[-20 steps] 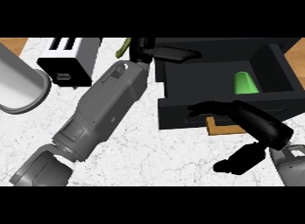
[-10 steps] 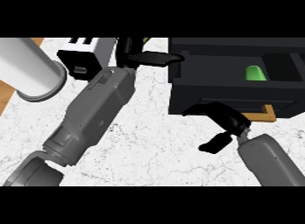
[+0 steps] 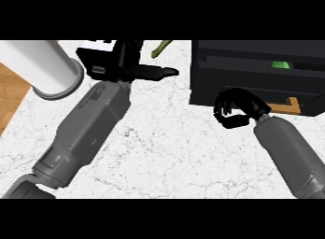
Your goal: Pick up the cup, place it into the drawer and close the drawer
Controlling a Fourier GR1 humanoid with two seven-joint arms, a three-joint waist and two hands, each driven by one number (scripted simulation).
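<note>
Cup (image 3: 281,64) already inside drawer (image 3: 262,86), frame upper right. Right robot hand (image 3: 237,111) clenched, empty, against drawer front; nearer than left.

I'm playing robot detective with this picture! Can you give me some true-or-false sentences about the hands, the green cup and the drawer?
1. The green cup is inside the black drawer. True.
2. The right hand is holding the cup. False: its curled fingers hold nothing, against the drawer's front.
3. The drawer is completely shut. False: a gap still shows the cup.
4. The left hand is beside the white cylinder. True.
</note>
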